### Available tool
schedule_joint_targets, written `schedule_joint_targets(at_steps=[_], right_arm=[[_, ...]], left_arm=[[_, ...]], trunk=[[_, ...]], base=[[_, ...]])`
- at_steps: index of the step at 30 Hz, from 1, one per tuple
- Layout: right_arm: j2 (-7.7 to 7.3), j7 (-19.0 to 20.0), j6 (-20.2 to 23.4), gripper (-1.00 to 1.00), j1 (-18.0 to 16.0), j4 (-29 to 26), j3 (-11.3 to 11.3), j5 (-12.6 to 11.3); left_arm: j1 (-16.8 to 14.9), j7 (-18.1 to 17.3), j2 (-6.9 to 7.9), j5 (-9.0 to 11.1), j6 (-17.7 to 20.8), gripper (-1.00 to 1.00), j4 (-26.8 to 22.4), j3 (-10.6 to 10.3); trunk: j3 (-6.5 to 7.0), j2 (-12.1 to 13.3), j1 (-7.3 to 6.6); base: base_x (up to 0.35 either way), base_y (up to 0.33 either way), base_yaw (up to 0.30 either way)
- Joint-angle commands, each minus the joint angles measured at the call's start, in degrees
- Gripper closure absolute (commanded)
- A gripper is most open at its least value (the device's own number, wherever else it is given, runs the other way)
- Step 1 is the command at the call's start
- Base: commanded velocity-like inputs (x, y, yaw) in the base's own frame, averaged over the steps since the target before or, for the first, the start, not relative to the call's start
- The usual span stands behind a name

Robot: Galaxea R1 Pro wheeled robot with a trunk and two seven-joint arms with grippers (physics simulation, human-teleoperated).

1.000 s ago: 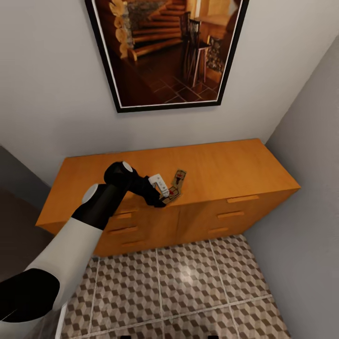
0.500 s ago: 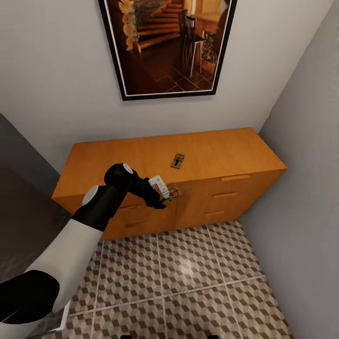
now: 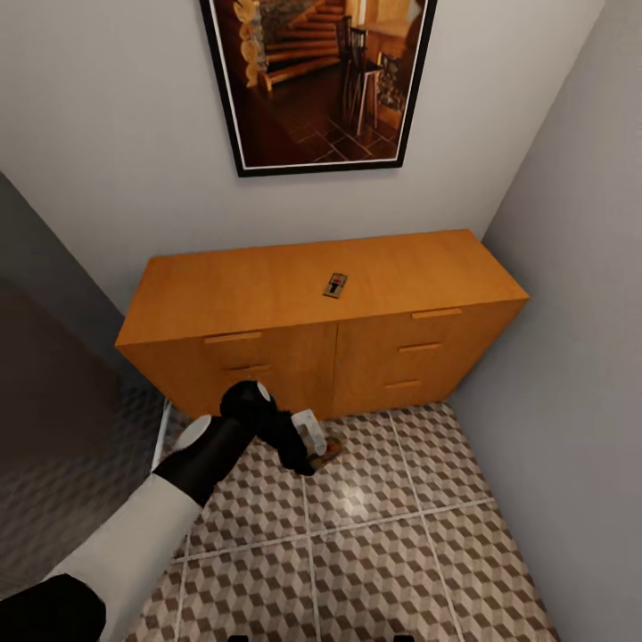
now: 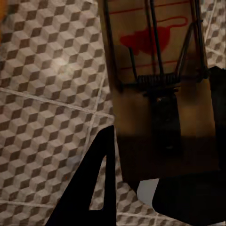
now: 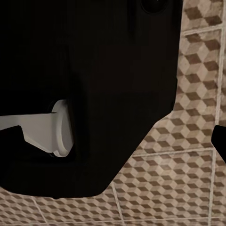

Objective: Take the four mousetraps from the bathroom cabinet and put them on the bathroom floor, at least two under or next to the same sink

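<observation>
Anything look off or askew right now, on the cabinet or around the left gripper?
Nothing stands out. One mousetrap lies flat on the cabinet top, and the left gripper holds another mousetrap well above the bathroom floor.

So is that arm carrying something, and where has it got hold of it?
Yes, the left gripper holds a mousetrap, its fingers pinching one short end of the wooden board.
</observation>
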Motion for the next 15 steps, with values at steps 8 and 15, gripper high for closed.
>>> schedule_joint_targets(at_steps=[8, 15], right_arm=[[-0.56, 0.17, -0.66, -1.00, -0.04, -0.81, 0.11, -0.64], [-1.67, -0.14, -7.99, -1.00, -0.04, -0.99, 0.12, -0.54]], left_arm=[[13.95, 16.04, 0.09, 0.54, -4.86, 1.00, 8.63, -2.83], [20.57, 34.86, 1.15, 15.98, -24.95, 1.00, 27.21, -1.47]], trunk=[[-0.08, -0.10, 0.02], [-0.08, -0.10, 0.02]], base=[[-0.007, 0.000, 0.000], [0.000, 0.000, 0.000]])
